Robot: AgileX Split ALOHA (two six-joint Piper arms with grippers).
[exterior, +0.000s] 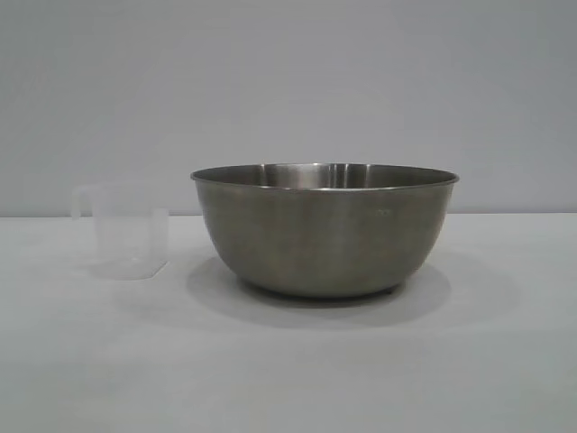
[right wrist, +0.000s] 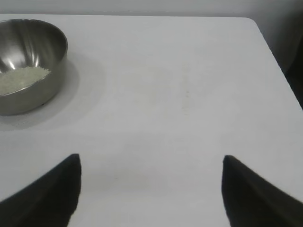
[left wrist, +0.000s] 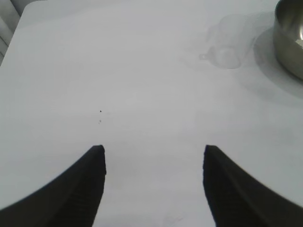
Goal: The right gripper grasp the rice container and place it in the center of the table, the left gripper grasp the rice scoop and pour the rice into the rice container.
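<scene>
The rice container (exterior: 325, 230), a wide steel bowl, stands upright on the white table (exterior: 288, 370) near its middle. Pale rice (right wrist: 21, 78) lies in the rice container (right wrist: 28, 64). The rice scoop (exterior: 122, 230), a small clear cup, stands upright to the bowl's left and looks empty. In the left wrist view the rice scoop (left wrist: 226, 49) sits beside the rice container (left wrist: 289, 38), far ahead of my left gripper (left wrist: 154, 153), which is open over bare table. My right gripper (right wrist: 151, 163) is open too, with nothing between its fingers, well away from the bowl. Neither arm shows in the exterior view.
The table's rounded corner and edge (right wrist: 265, 42) lie to one side of my right gripper. Another table corner (left wrist: 26, 12) shows far ahead of my left gripper. A plain grey wall (exterior: 288, 81) stands behind the table.
</scene>
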